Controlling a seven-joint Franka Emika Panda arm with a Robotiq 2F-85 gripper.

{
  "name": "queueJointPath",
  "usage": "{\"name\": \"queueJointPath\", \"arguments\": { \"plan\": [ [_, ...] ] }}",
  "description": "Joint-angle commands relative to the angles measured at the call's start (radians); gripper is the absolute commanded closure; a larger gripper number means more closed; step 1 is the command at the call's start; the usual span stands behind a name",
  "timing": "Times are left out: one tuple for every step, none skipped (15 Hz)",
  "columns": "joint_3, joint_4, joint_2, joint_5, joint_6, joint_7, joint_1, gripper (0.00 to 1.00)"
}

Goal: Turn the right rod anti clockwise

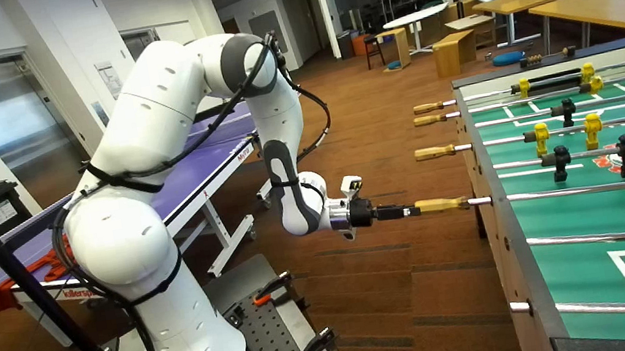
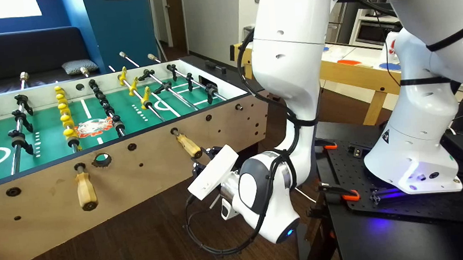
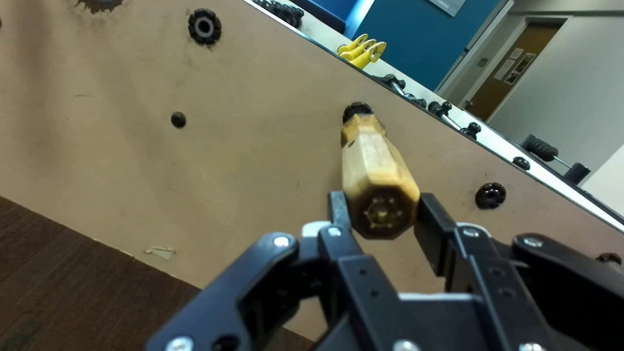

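Note:
The right rod's wooden handle point(image 1: 439, 205) sticks out from the side of the foosball table; it also shows in an exterior view point(image 2: 188, 145) and in the wrist view point(image 3: 373, 165). My gripper point(image 3: 383, 200) is level with the handle's outer end, one finger against each side of the octagonal wood. It appears closed on that end, also in both exterior views point(image 1: 415, 210) point(image 2: 201, 155). The metal rod point(image 1: 569, 192) runs into the table and carries yellow players point(image 2: 133, 88), which stand tilted, not hanging straight down.
Another wooden-handled rod point(image 2: 86, 191) sticks out of the foosball table's side panel point(image 2: 148, 173). More handles point(image 1: 430, 119) show farther along. A purple ping-pong table point(image 1: 187, 163) is behind the arm. The arm's base stands on a black table point(image 2: 371, 226) with clamps.

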Motion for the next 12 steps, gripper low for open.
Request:
{"name": "queueJointPath", "arguments": {
  "plan": [
    [-0.005,0.002,0.001,0.005,0.002,0.001,0.008,0.86],
    [-0.005,0.001,0.003,0.014,-0.011,0.004,0.013,0.86],
    [-0.003,0.001,0.002,0.021,-0.021,0.004,0.016,0.86],
    [-0.003,0.003,0.004,0.026,-0.029,0.008,0.018,0.86],
    [-0.002,0.004,0.004,0.033,-0.037,0.004,0.021,0.86],
    [-0.002,0.004,0.004,0.037,-0.039,-0.003,0.022,0.86],
    [-0.003,0.003,0.003,0.041,-0.047,-0.001,0.025,0.86],
    [-0.003,0.002,0.002,0.045,-0.052,-0.003,0.027,0.86],
    [-0.003,0.001,-0.001,0.048,-0.053,-0.004,0.028,0.86],
    [-0.003,0.001,-0.002,0.050,-0.053,-0.002,0.028,0.86],
    [-0.002,0.002,-0.003,0.053,-0.051,-0.006,0.028,0.86],
    [-0.002,0.002,-0.004,0.054,-0.051,-0.009,0.029,0.85]
  ]
}}
